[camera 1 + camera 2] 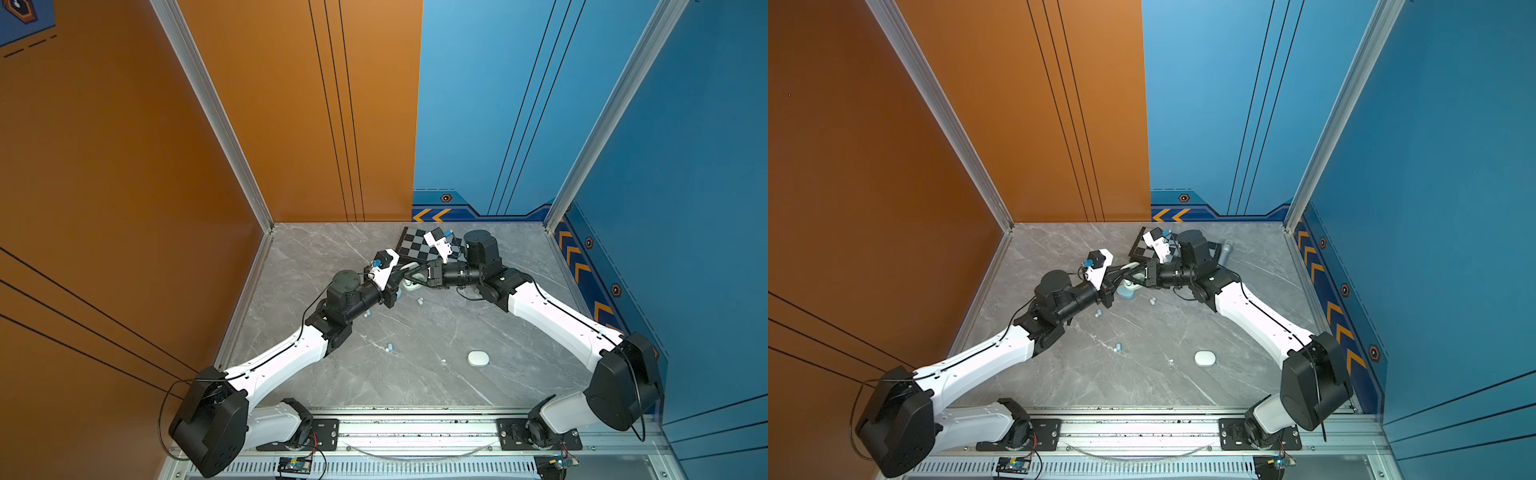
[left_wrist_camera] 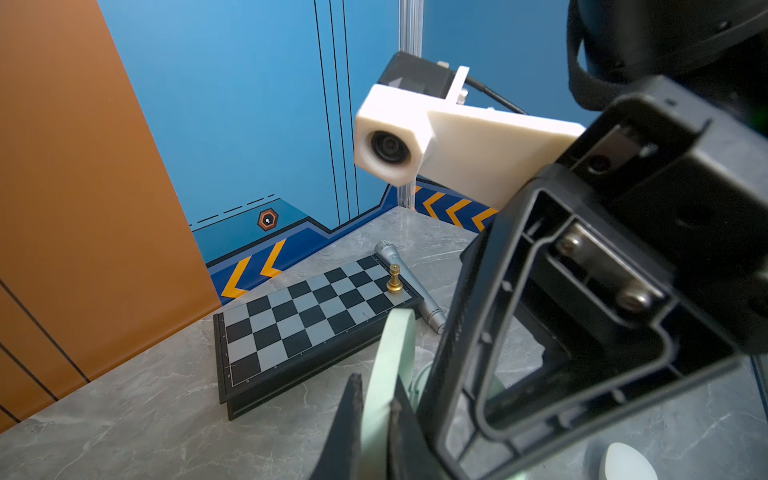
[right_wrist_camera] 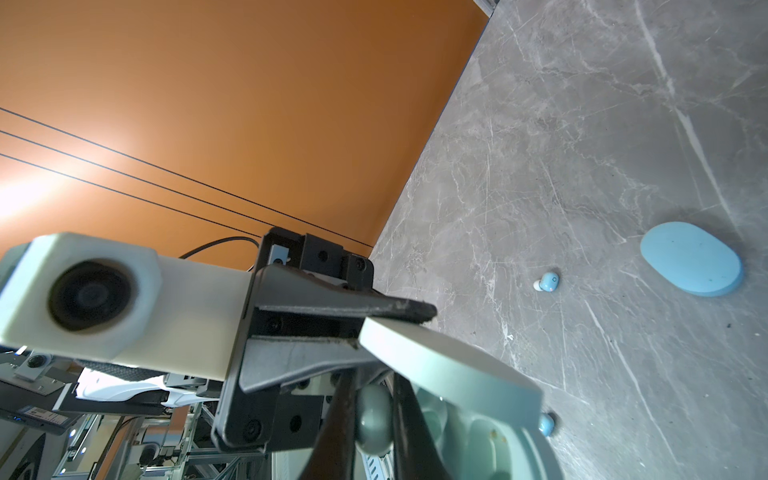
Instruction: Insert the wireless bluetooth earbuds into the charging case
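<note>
In a top view both jaws meet at the open pale-green charging case (image 1: 409,284); left wrist: left jaws clamp its raised lid (image 2: 395,353); right wrist: right jaws pinch a pale earbud (image 3: 374,415) near the wells (image 3: 482,440), probably light, slick, hard-shelled, best gripped across its body.

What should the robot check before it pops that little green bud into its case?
1. Left gripper pinches the lid, holding it open: ok.
2. Right gripper grips the green earbud: ok.
3. Earbud lined up over a pocket in the green case: cannot tell.
4. Pocket empty: cannot tell.
5. Blue earbud and blue case lie clear of the grippers: ok.
</note>
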